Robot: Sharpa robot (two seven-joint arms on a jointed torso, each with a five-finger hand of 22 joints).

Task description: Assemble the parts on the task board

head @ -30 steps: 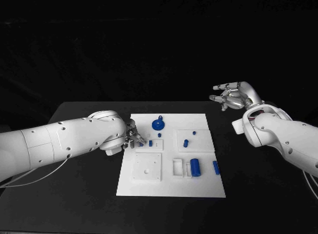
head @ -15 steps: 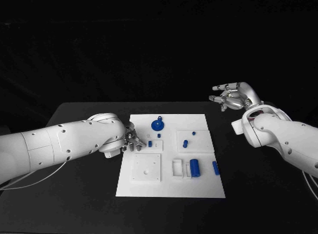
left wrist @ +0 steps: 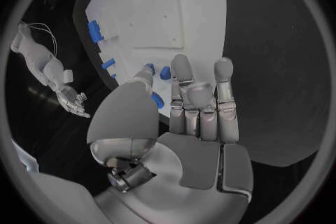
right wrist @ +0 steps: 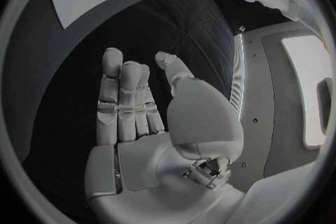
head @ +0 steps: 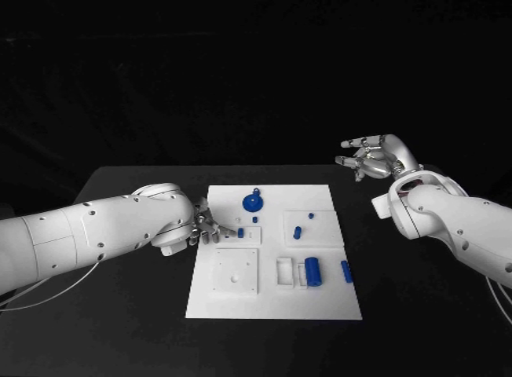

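Clearly nearer, the left hand (head: 207, 228), fingers apart and empty, hovered just beside the small blue part (head: 241, 232); the right hand (head: 375, 155) hung spread, well apart.

Left hand (head: 206, 228) seemingly drawn slightly back, nearer

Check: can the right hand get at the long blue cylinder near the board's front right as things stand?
Probably yes. The right hand is open, raised off the board's far right corner, holding nothing. The long blue cylinder lies exposed on the task board, and the left hand sits across the board.
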